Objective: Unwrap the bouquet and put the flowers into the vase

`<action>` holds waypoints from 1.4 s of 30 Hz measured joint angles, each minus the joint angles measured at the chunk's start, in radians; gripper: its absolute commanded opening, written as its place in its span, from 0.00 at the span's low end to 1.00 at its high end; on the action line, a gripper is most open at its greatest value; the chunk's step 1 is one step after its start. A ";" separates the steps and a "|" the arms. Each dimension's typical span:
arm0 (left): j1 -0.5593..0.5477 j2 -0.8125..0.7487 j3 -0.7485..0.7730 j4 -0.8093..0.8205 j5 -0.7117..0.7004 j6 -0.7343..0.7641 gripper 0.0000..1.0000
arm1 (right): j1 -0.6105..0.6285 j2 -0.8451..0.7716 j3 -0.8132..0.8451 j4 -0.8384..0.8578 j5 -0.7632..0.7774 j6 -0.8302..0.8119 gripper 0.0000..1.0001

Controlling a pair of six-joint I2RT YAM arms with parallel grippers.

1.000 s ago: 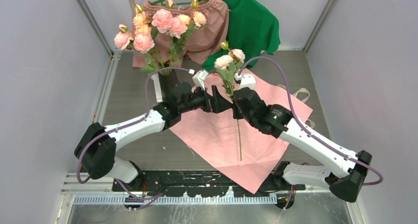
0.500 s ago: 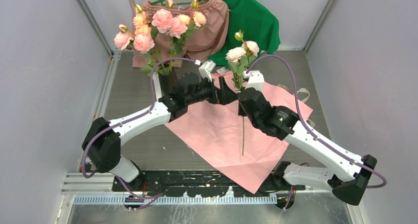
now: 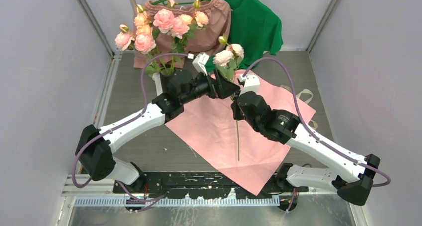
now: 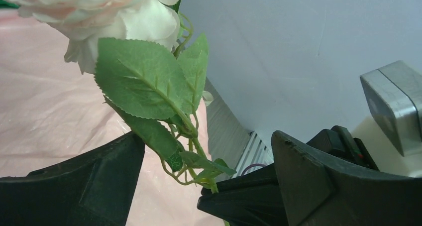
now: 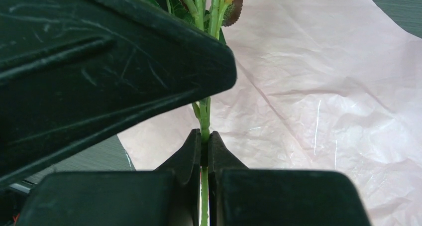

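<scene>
Noted black vase [image 3: 165,77] at upper left of the overhead view, just beside a white pole base [image 3: 158,82]. Body largely hidden behind the left arm. Holds pink roses [image 3: 154,27]: several full blooms and small buds on leafy green stems, fanned out above the mouth, in front of pink shorts [image 3: 209,34] hung at the back. Green T-shirt [image 3: 256,24] hung to the right of the shorts.

Found salmon-pink wrapping paper [image 3: 219,131] opened flat at frame centre, creased, with one corner reaching the near rail at the bottom. Cream ribbon [image 3: 304,93] lying loose at the sheet's right edge.

Recorded right gripper [image 5: 204,136] clamped tight on the thin green stem of a pale rose spray [image 3: 229,54]. Confirmed in the right wrist view, with both fingers meeting on the stem. Spray held upright above the paper: cream-pink blooms and a yellow bud at top centre, stem tail hanging below the grip over the sheet. Not in the vase; positioned to its right, apart from the pink roses.

Logged left gripper [image 4: 206,139] spread wide, grasping nothing. Seen in the left wrist view with one finger on either side of the spray's serrated leaves. Cannot tell whether the lowest leaf brushes the left-hand finger.
</scene>
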 measured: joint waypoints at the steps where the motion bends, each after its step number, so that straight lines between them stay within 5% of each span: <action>1: 0.000 -0.004 0.000 0.003 0.003 -0.002 0.91 | 0.000 -0.004 0.000 0.002 -0.002 0.000 0.01; 13: -0.018 0.022 -0.064 0.058 0.075 -0.098 0.61 | 0.000 -0.013 0.003 0.006 -0.007 0.000 0.01; 30: -0.019 0.048 -0.071 0.057 0.074 -0.137 0.66 | 0.000 -0.014 0.010 -0.002 -0.001 -0.009 0.01; 35: -0.019 0.025 -0.074 0.049 0.072 -0.124 0.47 | 0.000 -0.014 0.016 -0.002 -0.002 -0.009 0.01; 40: -0.020 0.026 -0.074 0.066 0.087 -0.137 0.01 | 0.000 -0.012 0.021 -0.007 -0.007 -0.009 0.01; 42: -0.026 0.026 -0.074 0.071 0.085 -0.148 0.00 | 0.000 -0.012 0.020 -0.019 -0.006 -0.010 0.01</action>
